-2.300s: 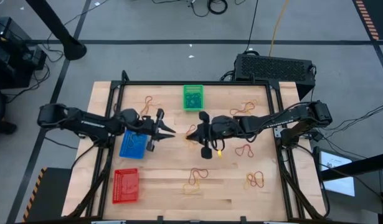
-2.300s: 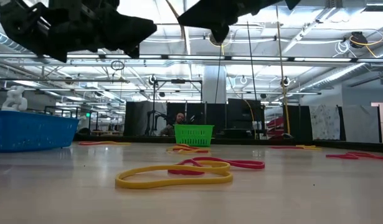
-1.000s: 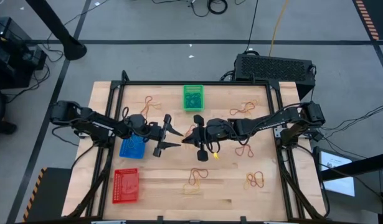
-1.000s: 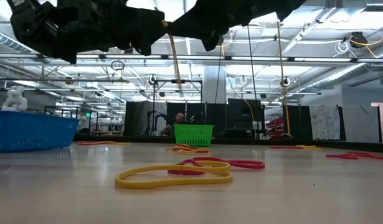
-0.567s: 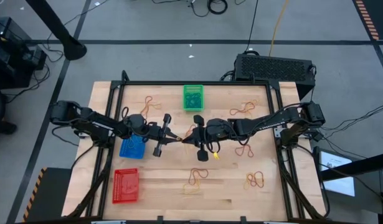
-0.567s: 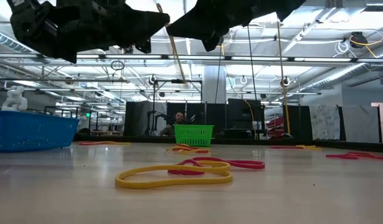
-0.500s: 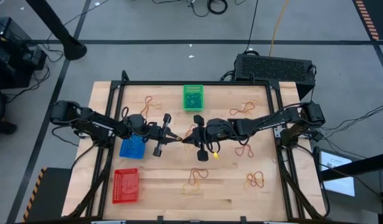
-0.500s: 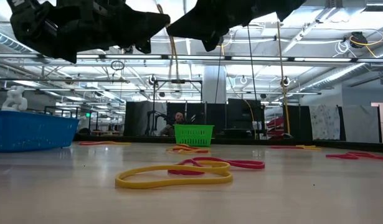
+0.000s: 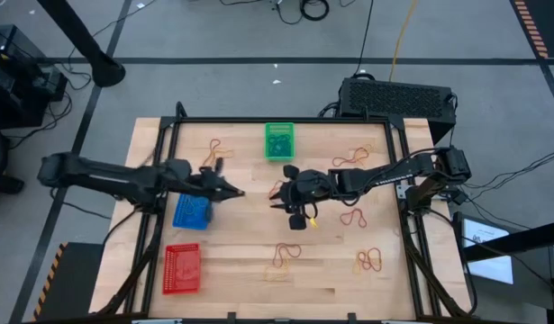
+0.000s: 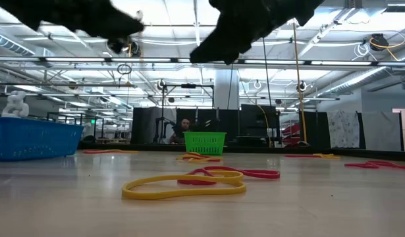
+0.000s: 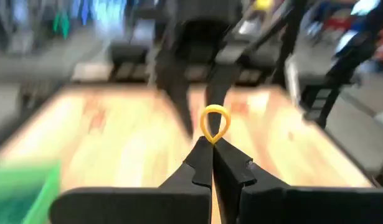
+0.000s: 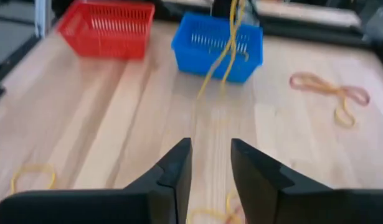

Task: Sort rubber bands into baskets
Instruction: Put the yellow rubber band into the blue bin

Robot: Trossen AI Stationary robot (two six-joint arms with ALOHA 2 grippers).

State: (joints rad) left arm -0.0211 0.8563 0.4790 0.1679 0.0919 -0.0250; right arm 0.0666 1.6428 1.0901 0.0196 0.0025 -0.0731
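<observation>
Pulled back left toward the blue basket (image 9: pixel 192 211), left gripper (image 11: pixel 211 163) clamped on a yellow rubber band (image 11: pixel 214 124), right gripper (image 12: pixel 210 163) parted mid-table.

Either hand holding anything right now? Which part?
Left hand pinches a thin yellow rubber band by one end of its loop. Right hand is open, holding nothing.

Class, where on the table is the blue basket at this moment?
In the high view the blue basket sits on the table's left side, directly above the red basket in the picture, beside the left gripper.
</observation>
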